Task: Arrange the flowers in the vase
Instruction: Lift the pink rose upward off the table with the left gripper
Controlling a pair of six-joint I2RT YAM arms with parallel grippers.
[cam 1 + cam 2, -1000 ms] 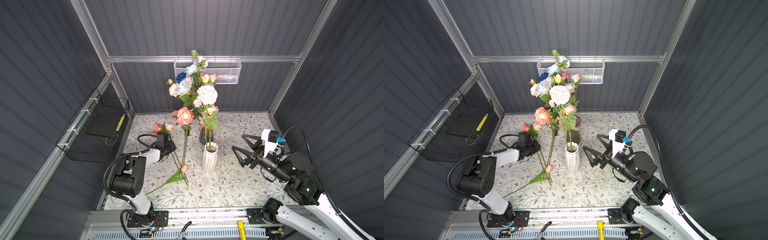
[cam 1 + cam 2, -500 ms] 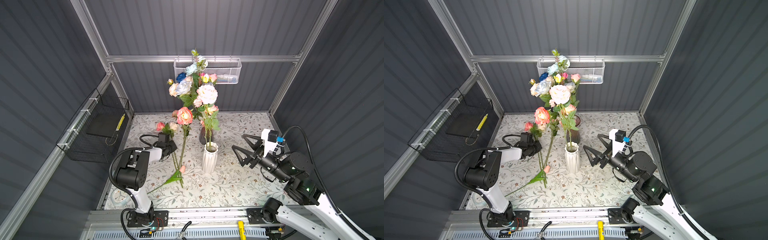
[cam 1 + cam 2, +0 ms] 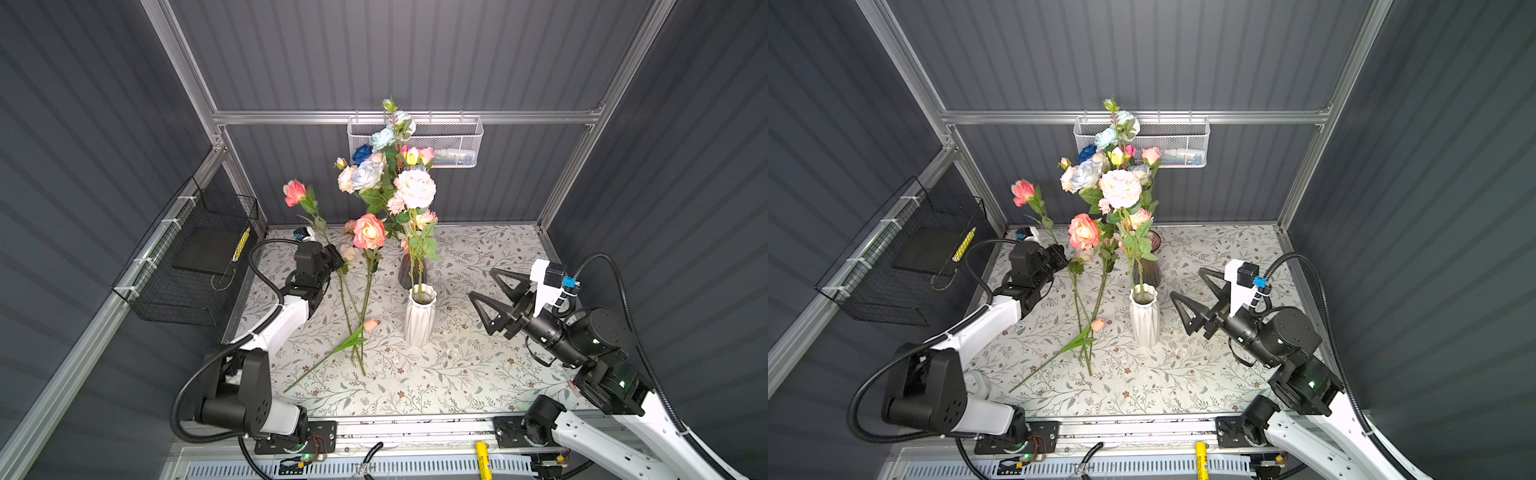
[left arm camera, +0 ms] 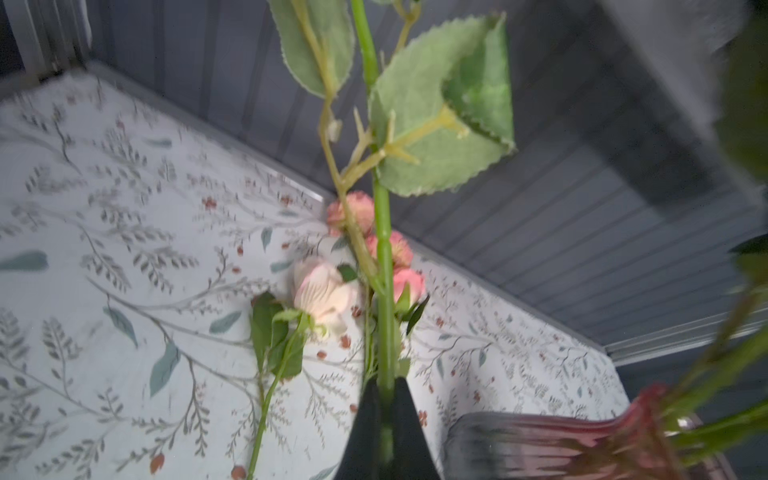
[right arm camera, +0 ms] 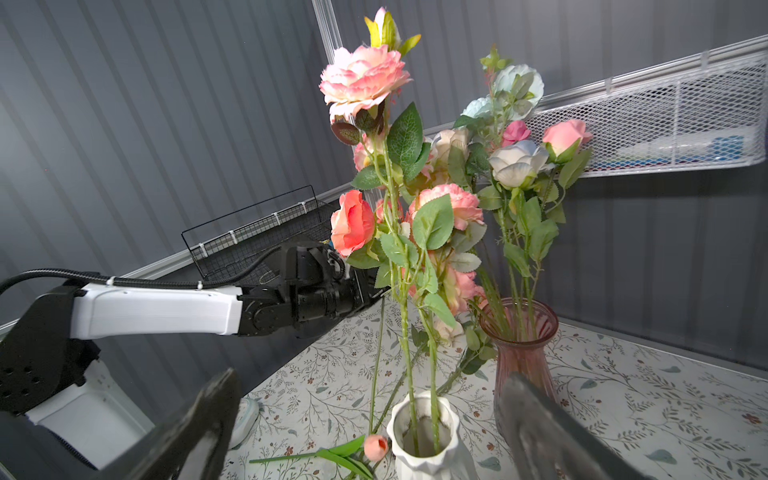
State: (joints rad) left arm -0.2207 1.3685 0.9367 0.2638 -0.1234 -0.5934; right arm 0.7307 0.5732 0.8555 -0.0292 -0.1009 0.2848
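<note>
My left gripper (image 3: 337,259) (image 4: 384,388) is shut on the green stem (image 4: 383,266) of a pink rose (image 3: 294,192) (image 3: 1022,192) and holds it tilted above the table, left of the white ribbed vase (image 3: 419,316) (image 5: 424,432). Two leafy pink peonies (image 3: 414,188) stand in that vase. A peach rose (image 3: 369,231) leans beside the held stem. Several small pink and cream flowers (image 4: 324,291) lie on the table behind the gripper. A pink bud (image 3: 370,324) on a long stem lies left of the vase. My right gripper (image 3: 482,282) (image 5: 370,376) hovers open and empty right of the vase.
A maroon glass vase (image 3: 409,270) (image 5: 521,353) full of mixed blooms stands just behind the white one. A black wire basket (image 3: 191,266) hangs on the left wall and a white mesh basket (image 3: 453,141) on the back wall. A small white round object (image 3: 976,382) lies by the left arm's base.
My left gripper closed on the pink rose's stem at the table and lifted it, so the head now stands high and to the left. The right arm has not moved.
</note>
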